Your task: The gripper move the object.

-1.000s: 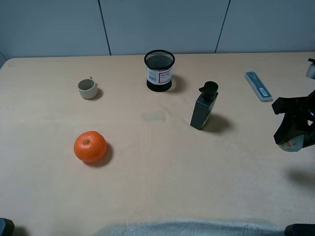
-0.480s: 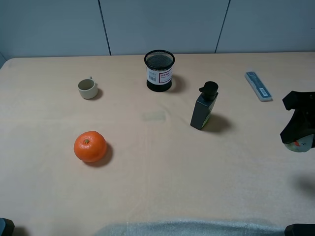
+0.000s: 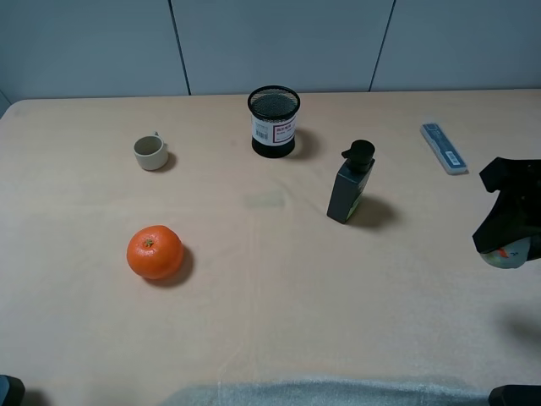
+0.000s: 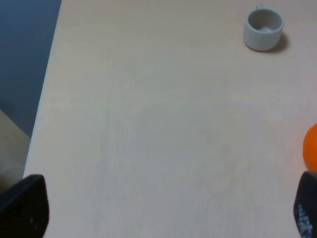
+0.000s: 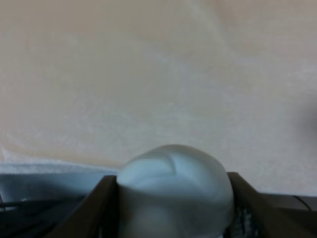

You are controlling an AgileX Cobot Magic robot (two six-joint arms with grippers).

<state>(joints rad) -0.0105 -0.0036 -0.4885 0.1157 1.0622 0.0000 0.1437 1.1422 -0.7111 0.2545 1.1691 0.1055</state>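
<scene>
Beige tabletop, grey wall panels behind. Right gripper: jaws clamped on white toy, near right table edge. Left gripper: jaws wide apart, by left table edge. Orange, cup, mesh pot, black bottle well apart; broad bare stretch front centre.

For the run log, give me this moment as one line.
right end effector: shut on white toy, held off table | left end effector: open, empty | orange, cup: on table
</scene>
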